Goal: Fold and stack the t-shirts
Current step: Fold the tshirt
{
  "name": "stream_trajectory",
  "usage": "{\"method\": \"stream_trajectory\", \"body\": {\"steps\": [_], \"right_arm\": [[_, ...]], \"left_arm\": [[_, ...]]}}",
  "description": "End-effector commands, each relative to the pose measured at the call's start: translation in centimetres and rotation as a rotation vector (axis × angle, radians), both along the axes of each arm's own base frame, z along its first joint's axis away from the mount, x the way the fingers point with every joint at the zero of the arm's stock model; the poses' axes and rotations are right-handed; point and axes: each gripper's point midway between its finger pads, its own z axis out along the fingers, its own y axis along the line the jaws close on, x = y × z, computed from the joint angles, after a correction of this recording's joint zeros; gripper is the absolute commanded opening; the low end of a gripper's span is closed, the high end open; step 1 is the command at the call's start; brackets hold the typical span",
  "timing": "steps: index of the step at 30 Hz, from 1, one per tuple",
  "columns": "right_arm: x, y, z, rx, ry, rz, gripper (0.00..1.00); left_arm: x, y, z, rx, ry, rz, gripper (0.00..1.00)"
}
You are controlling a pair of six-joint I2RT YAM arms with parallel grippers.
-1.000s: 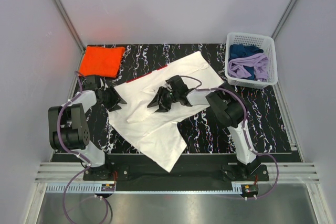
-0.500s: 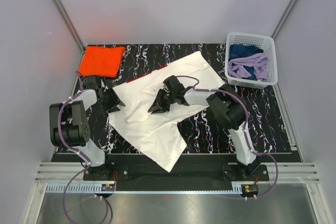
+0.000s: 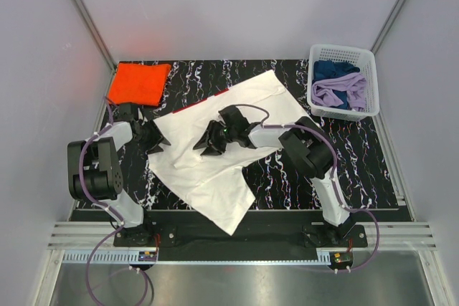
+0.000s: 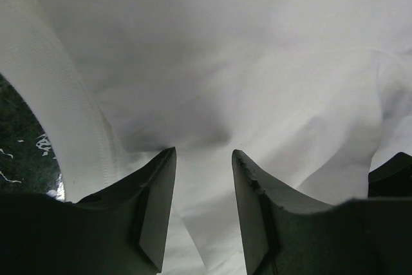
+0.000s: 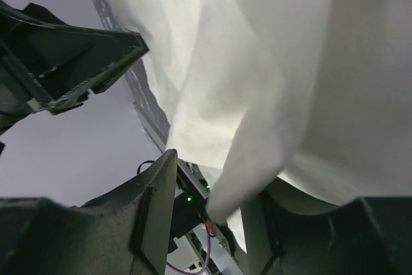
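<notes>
The top view looks down from above and behind the arm bases, taking in the whole table point(image 3: 358, 170). Each wrist view sits very close, facing out past its own fingers. All three share the white shirt point(image 3: 215, 170) point(image 4: 257, 62) point(image 5: 257, 62) at the table's middle.

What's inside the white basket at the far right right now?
The white basket holds crumpled cloth: a dark blue piece toward the back and a lavender piece in front. Whatever lies beneath them is covered, so I can't count the garments.
</notes>
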Motion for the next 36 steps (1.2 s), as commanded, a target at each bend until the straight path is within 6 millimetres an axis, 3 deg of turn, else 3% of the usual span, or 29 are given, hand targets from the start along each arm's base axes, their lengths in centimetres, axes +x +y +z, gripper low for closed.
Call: {"method": "stream_trajectory", "body": {"steps": [1, 5, 10, 12, 18, 25, 29, 36], "right_arm": [[-1.1, 0.1, 0.0, -0.031, -0.021, -0.047, 0.49], [-1.8, -1.0, -1.7, -0.095, -0.008, -0.09, 0.49], [-1.9, -0.7, -2.0, -0.111, -0.017, -0.067, 0.49], [-1.6, -1.5, -2.3, -0.154, -0.044, -0.072, 0.5], [-1.1, -2.7, -2.6, -0.258, -0.129, -0.013, 0.39], [1.8, -2.4, 0.4, -0.23, -0.204, 0.011, 0.17], [2.0, -2.0, 2.1, -0.178, -0.174, 0.035, 0.0], [1.4, -1.0, 3.4, -0.098, -0.082, 0.027, 0.0]], "left_arm": [[1.4, 0.7, 1.4, 0.026, -0.064, 0.0, 0.45], [1.4, 0.5, 1.4, 0.013, -0.07, 0.005, 0.45], [1.2, 0.4, 1.4, 0.01, -0.073, 0.003, 0.45], [1.2, 0.4, 1.5, 0.011, -0.074, -0.002, 0.45], [1.0, 0.5, 1.8, 0.03, -0.074, -0.026, 0.44], [-0.2, 1.2, 2.8, 0.092, -0.092, -0.047, 0.45], [-1.4, 0.6, 4.3, 0.096, -0.138, -0.059, 0.52], [-6.2, -3.1, 6.5, -0.017, -0.258, -0.019, 0.65]]}}
